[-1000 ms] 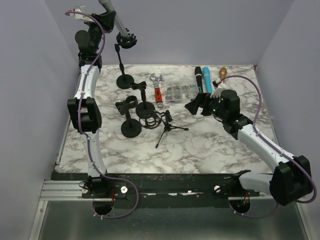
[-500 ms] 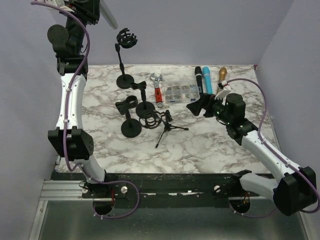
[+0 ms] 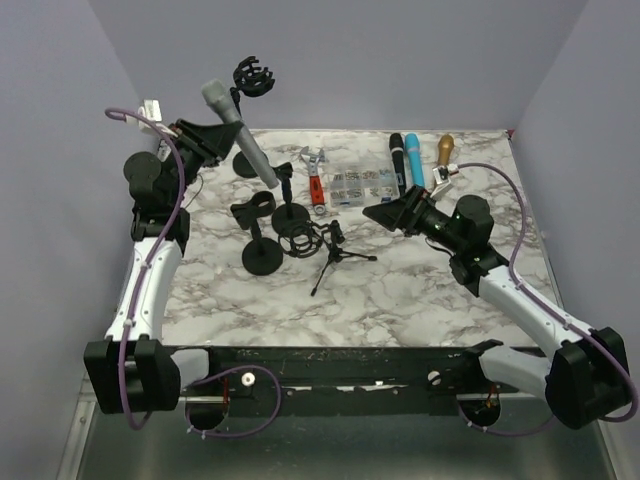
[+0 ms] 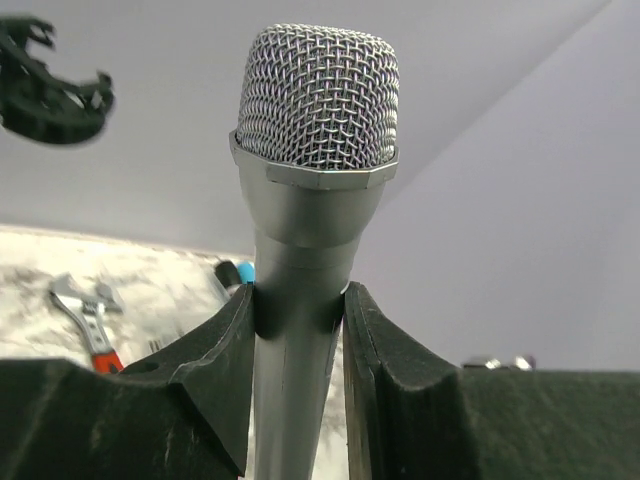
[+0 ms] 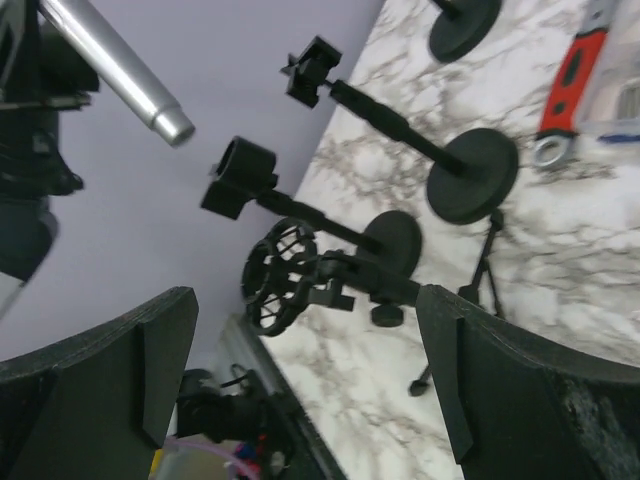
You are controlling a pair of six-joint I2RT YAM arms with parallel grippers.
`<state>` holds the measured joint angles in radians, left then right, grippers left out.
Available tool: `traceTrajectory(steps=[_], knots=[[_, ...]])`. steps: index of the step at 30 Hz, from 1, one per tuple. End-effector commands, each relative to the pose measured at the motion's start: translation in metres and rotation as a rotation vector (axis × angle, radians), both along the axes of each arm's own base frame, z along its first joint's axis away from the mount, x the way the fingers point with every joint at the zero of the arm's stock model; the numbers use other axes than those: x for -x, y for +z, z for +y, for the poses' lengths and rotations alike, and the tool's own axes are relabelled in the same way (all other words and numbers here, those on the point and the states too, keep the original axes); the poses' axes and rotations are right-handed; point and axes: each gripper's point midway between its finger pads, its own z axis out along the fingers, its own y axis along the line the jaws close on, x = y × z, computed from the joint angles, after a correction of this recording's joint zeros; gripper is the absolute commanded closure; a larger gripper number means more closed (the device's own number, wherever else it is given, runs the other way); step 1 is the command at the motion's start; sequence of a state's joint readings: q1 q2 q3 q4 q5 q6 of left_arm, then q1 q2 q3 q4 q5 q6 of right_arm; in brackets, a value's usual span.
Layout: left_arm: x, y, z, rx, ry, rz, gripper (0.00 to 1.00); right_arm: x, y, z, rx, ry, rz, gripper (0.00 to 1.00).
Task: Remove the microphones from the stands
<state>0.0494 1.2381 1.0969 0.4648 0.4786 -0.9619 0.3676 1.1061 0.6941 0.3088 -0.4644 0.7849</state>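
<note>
A silver microphone with a mesh head is held in the air by my left gripper, which is shut on its body above the table's back left. In the left wrist view the fingers clamp the microphone just below its head. The tall black stand at the back holds an empty clip, also in the left wrist view. My right gripper is open and empty, above the table right of centre, facing the stands.
Two short round-base stands and a shock-mount tripod stand mid-table, also in the right wrist view. A red-handled wrench, a parts box, and black, blue and gold microphones lie at the back.
My left arm has swung down and forward from high at the back left, carrying the microphone away from the stand's clip. My right gripper has shifted slightly left.
</note>
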Motion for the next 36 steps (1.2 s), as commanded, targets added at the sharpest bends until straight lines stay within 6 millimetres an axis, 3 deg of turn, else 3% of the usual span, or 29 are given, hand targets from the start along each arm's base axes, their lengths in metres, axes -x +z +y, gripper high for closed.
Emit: traceTrajectory(steps=[1, 8, 14, 17, 25, 36], knots=[[0.064, 0.004, -0.037, 0.020, -0.199, -0.058, 1.00, 0.029, 0.035, 0.027, -0.306, 0.194, 0.028, 0.00], [0.104, -0.014, -0.078, -0.039, -0.401, -0.088, 1.00, 0.040, 0.060, 0.081, -0.363, 0.312, 0.032, 0.00], [0.116, -0.033, -0.093, -0.060, -0.516, -0.060, 1.00, 0.046, 0.075, 0.136, -0.352, 0.396, -0.008, 0.00], [0.120, -0.040, -0.094, -0.030, -0.553, -0.026, 1.00, 0.054, 0.081, 0.154, -0.385, 0.450, -0.036, 0.00], [0.133, -0.038, -0.095, 0.015, -0.600, -0.020, 1.00, 0.060, 0.078, 0.181, -0.389, 0.515, -0.100, 0.02], [0.133, -0.041, -0.093, 0.048, -0.604, 0.001, 1.00, 0.065, 0.073, 0.193, -0.424, 0.555, -0.117, 0.28]])
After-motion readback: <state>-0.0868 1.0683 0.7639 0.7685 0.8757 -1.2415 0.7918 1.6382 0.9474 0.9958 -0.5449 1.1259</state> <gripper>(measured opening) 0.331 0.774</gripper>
